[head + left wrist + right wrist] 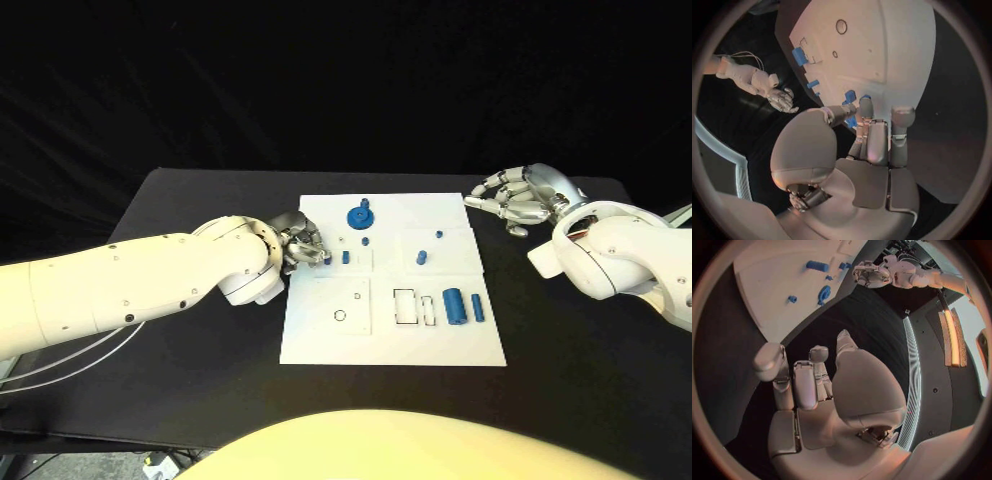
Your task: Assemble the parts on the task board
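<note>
the task board [433, 345] lies flat in the middle of the black table [188, 200], a white plate with small blue parts scattered over it. nearest to me on the board are two outlined rectangles [407, 307], and just beside them a thick blue cylinder [453, 305] and a thinner blue rod [477, 307] lying side by side. to the left of those, on the bare white, sit a small ring mark [340, 315] and a smaller mark above it. further up, my left hand [300, 243] rests at the board's left edge, fingers curled in toward a small blue peg [346, 257]; in my left wrist view the fingertips [865, 107] are right against a blue piece [850, 96], but i cannot tell whether i actually have hold of it or merely touch it. a little blue stub [421, 257] stands near the middle right of the board, and another tiny one [440, 235] just beyond it. near the far edge sits a round blue gear [359, 215] with a small knob on it, and a small blue dot [366, 240] below it. my right hand [516, 197] hovers off the board's far right corner, over the table, fingers loosely bent and apart, with nothing in them.
</note>
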